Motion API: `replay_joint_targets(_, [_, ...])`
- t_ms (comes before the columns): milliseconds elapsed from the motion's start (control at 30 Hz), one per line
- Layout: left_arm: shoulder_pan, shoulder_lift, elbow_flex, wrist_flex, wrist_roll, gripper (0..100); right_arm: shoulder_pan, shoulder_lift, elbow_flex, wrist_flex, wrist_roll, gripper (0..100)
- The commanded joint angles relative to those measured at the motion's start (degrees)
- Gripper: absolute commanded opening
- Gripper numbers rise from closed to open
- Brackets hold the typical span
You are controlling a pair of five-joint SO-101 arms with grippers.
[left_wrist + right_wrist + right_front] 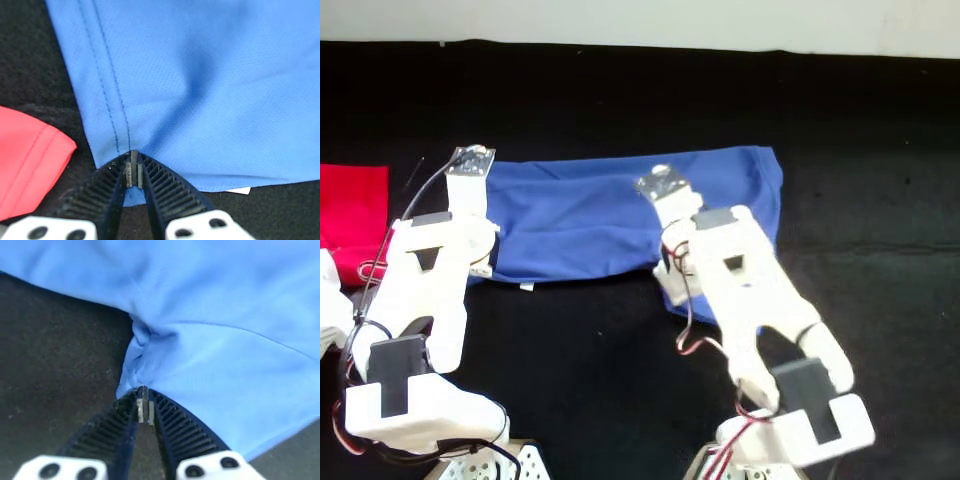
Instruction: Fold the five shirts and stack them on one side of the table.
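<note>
Shirt (590, 215) pinched by left gripper (133, 167), right gripper (143, 402)

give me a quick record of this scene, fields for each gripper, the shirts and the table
left gripper: shut on the blue shirt, at its stitched hem near a corner
right gripper: shut on a bunched edge of the blue shirt
blue shirt: lies across the middle of the black table, held by both arms
red shirt: on the black table on the left arm's side, apart from the blue shirt
</note>
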Motion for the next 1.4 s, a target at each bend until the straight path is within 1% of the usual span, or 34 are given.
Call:
replay_joint_targets(0, [0.7, 0.6, 0.0, -1.8, -0.6, 1, 0.9, -8.7, -1.9, 4.8, 1.7, 0.8])
replay_joint_targets(67, [0.7, 0.6, 0.0, -1.8, -0.6, 1, 0.6, -11.3, -1.5, 8.9, 6.7, 4.2])
replay_joint_targets(167, [0.7, 0.6, 0.0, -1.8, -0.6, 1, 0.7, -11.3, -0.7, 14.1, 13.7, 15.5])
replay_joint_targets(233, [0.7, 0.6, 0.0, -1.8, -0.6, 1, 0.7, -10.3, 1.3, 15.0, 19.3, 21.4])
replay_joint_targets(300, [0.7, 0.6, 0.0, -1.8, -0.6, 1, 0.7, -9.2, 3.9, 14.5, 23.5, 23.5])
replay_joint_targets(367, [0.7, 0.6, 0.0, -1.8, -0.6, 1, 0.7, -7.7, 6.1, 12.4, 25.6, 23.5])
replay_joint_targets(567, [0.7, 0.6, 0.0, -1.8, -0.6, 1, 0.7, -2.2, 7.9, 4.5, 26.2, 23.5])
replay_joint_targets(867, [0.7, 0.6, 0.0, -1.8, -0.6, 1, 0.7, 10.4, 7.8, -2.2, 26.2, 23.4])
replay_joint_targets(933, [0.7, 0.6, 0.0, -1.8, -0.6, 1, 0.7, 11.8, 7.8, -2.9, 26.2, 20.4])
replay_joint_targets(1000, [0.7, 0.6, 0.0, -1.8, -0.6, 1, 0.7, 12.4, 7.7, -2.9, 26.3, 11.5])
replay_joint_targets(1067, [0.7, 0.6, 0.0, -1.8, -0.6, 1, 0.7, 12.4, 7.7, -2.9, 26.3, 0.5])
replay_joint_targets(1133, [0.7, 0.6, 0.0, -1.8, -0.6, 1, 1.8, 12.4, 7.2, -2.9, 26.3, 2.4])
replay_joint_targets(1233, [0.7, 0.6, 0.0, -1.8, -0.6, 1, 4.5, 12.0, 5.4, -2.2, 26.3, 0.4])
replay_joint_targets(1367, [0.7, 0.6, 0.0, -1.8, -0.6, 1, 8.2, 9.8, 1.1, 4.5, 26.3, 0.5])
